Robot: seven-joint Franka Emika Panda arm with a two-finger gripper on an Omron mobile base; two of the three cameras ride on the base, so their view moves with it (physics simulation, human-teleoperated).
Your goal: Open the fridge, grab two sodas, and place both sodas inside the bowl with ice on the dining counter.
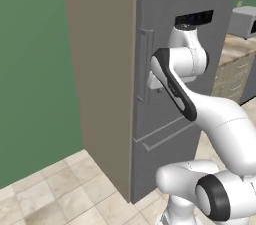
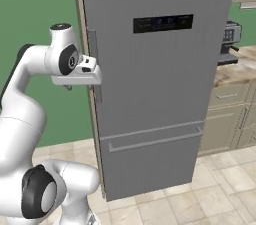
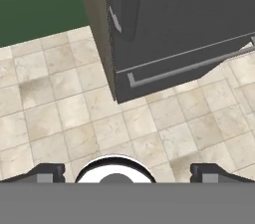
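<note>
Grey and shut, the fridge (image 2: 155, 84) hides its interior. Its long vertical handle (image 2: 95, 69) is partly covered by the robot's wrist at 9 o'clock in the right base view. The gripper (image 3: 127, 173) points down at the tiled floor (image 3: 60, 113), jaws wide apart, holding nothing.

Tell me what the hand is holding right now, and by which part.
Nothing. The hand is open beside the fridge handle, its fingers wide apart with nothing between them.
</note>
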